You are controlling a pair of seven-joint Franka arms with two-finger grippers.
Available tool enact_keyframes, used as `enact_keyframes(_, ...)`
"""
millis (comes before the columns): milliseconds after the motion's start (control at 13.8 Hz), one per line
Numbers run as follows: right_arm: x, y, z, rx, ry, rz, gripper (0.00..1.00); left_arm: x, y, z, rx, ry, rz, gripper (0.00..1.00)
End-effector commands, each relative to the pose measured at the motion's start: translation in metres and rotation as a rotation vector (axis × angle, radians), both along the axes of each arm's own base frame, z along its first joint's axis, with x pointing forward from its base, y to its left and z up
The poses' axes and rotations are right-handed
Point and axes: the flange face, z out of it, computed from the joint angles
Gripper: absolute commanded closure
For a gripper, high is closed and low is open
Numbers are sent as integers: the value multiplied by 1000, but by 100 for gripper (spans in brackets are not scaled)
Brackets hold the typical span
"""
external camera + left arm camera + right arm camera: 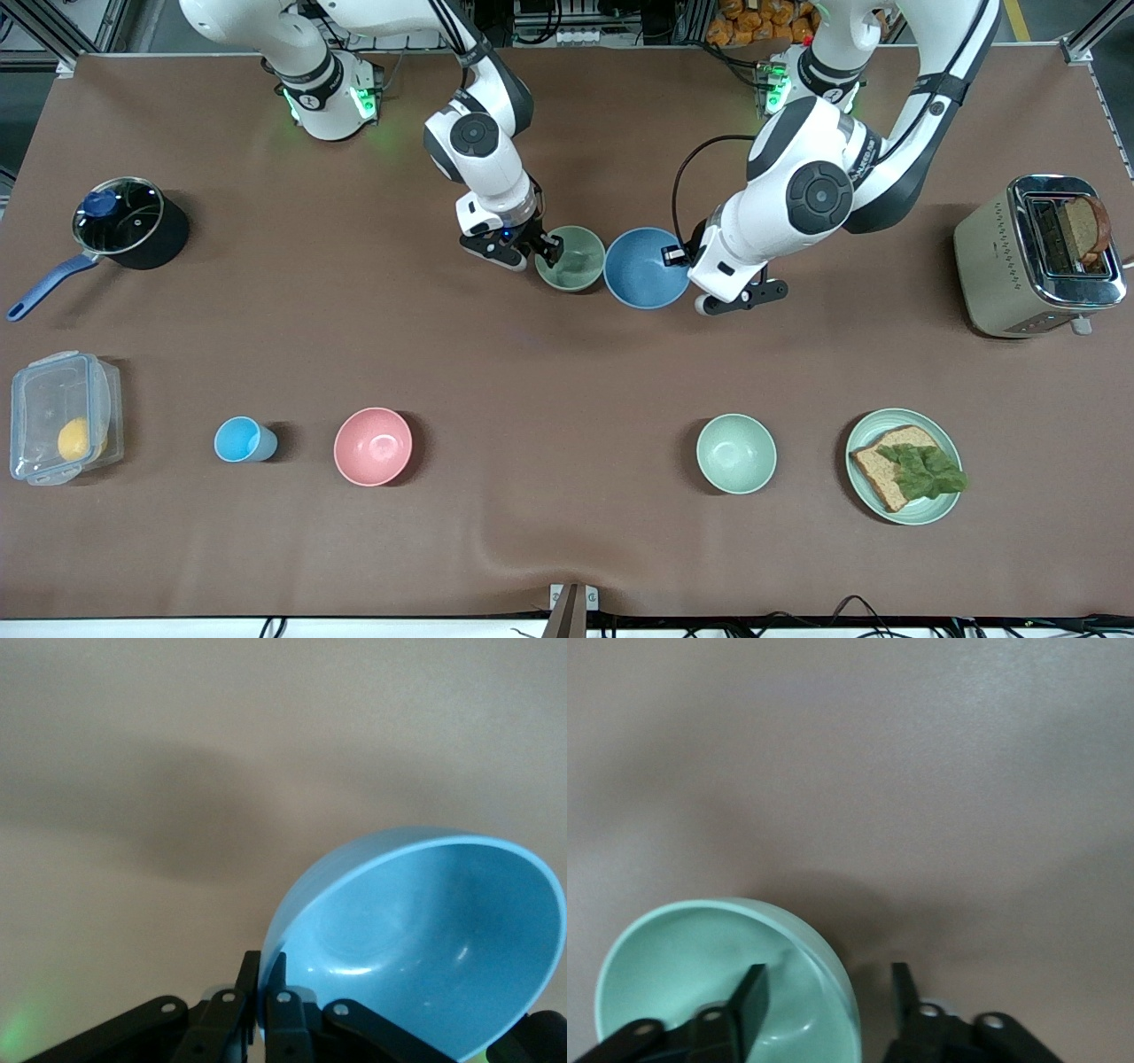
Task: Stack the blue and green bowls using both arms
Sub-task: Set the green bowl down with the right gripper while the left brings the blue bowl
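Left wrist view alone shows jaws pinching the blue bowl [425, 939] rim

Lidded pot [128, 221]; toaster [1036, 257]; pink bowl [373, 446]; sandwich plate [904, 465].

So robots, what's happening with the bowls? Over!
Left gripper shut on blue bowl. Right gripper open astride green bowl rim. Bowls side by side, unstacked. Nothing between.

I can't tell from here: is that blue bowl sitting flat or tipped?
Tipped. In the left wrist view the blue bowl leans with its opening turned sideways, its rim pinched by the left hand.
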Motion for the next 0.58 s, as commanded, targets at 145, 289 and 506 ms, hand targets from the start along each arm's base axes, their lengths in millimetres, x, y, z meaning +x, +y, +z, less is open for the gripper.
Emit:
enact_keyframes(145,40,-1,31,-54,143,-245,0,-26,-31,-10,-10,36,-15,100)
enact_keyframes(289,81,-36,37,-98,222,-322,0,-33,-39,-21,-5,59,-29,100)
enact_keyframes(506,106,-65,25,53,355,-498,0,-37,-50,-36,-8,74,-42,100)
